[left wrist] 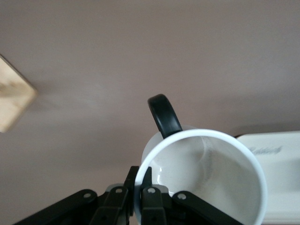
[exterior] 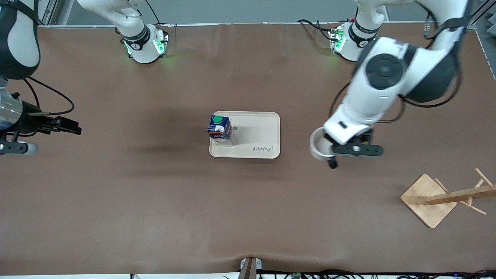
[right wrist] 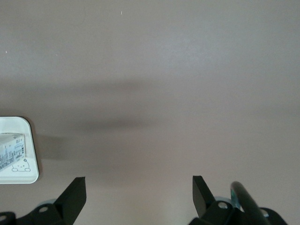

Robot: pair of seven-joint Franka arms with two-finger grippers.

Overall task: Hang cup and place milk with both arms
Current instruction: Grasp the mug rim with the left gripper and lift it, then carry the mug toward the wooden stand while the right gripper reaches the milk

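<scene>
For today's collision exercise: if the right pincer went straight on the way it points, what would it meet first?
Probably only the bare brown table: the open right pincer faces it, with the tray off to one side.

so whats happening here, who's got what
The left gripper is shut on the rim of the cup, holding it above the table between the tray and the wooden rack. The milk stands upright on the tray. The right gripper waits open over the right arm's end of the table.

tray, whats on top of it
Only the milk stands on the tray, at the edge toward the right arm's end. The tray surface under the carton is hidden.
</scene>
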